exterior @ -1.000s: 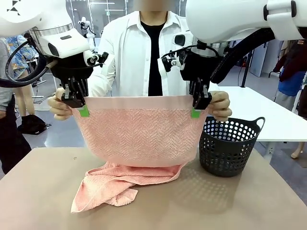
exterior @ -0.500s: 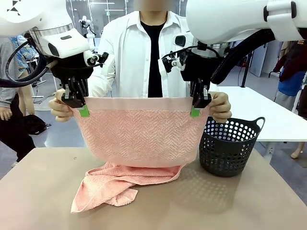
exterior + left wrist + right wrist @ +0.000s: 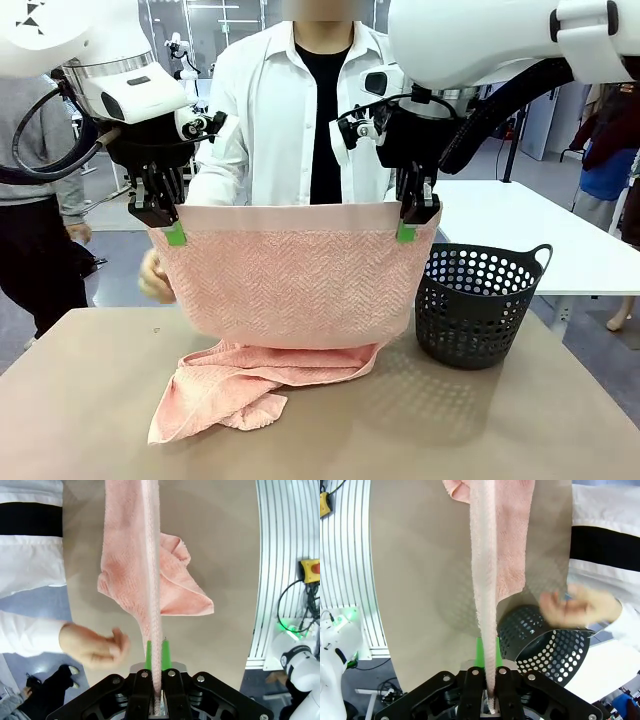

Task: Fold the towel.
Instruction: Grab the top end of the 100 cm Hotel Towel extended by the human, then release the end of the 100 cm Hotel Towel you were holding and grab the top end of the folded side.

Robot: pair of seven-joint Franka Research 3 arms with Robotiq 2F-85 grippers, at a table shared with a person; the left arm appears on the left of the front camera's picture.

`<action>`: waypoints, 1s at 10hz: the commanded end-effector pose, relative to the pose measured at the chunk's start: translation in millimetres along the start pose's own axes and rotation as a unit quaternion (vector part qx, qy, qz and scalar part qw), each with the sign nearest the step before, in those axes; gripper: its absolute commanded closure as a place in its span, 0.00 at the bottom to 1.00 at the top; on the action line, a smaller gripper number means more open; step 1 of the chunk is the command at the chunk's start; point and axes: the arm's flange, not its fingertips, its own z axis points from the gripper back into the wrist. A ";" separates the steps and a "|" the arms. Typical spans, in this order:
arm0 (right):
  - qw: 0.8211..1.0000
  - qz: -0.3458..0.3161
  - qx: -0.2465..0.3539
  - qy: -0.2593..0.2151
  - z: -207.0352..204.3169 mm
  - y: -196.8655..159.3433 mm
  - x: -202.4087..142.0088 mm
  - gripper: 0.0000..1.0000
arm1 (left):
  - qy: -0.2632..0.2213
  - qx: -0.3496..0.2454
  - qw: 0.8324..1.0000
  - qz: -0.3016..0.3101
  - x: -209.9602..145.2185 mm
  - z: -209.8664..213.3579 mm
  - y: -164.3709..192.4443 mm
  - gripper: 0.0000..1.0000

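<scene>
The salmon-pink towel [image 3: 290, 280] hangs spread between both grippers above the table, its lower end bunched on the tabletop [image 3: 225, 390]. My left gripper [image 3: 170, 225] is shut on the towel's upper left corner, and my right gripper [image 3: 410, 222] is shut on the upper right corner. In the left wrist view the towel [image 3: 150, 570] runs edge-on up from between the green pads [image 3: 148, 655]. The right wrist view has the towel [image 3: 487, 580] pinched the same way between its fingers [image 3: 480, 652]. The person's hands [image 3: 155, 280] are off the towel.
A dark perforated basket [image 3: 478, 305] stands on the table to the right of the towel. The person in a white shirt [image 3: 320, 110] stands at the far side. Another person [image 3: 40, 200] stands at the far left. A white table [image 3: 540, 230] lies behind the basket.
The person has let go of both upper corners and drawn the hands back; the left-side hand has dropped lower. The towel stays hanging from both grippers.
</scene>
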 end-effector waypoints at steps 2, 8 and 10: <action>1.000 0.001 0.000 0.002 -0.9 0.1 -0.7 1.00 | -0.001 0.003 1.000 0.000 -0.1 2.2 0.6 1.00; 1.000 0.001 0.000 0.002 -0.9 0.1 -0.7 1.00 | -0.001 0.003 1.000 0.000 -0.1 2.2 0.6 1.00; 1.000 0.001 0.000 0.002 -0.9 0.1 -0.7 1.00 | -0.001 0.003 1.000 0.000 -0.1 2.2 0.6 1.00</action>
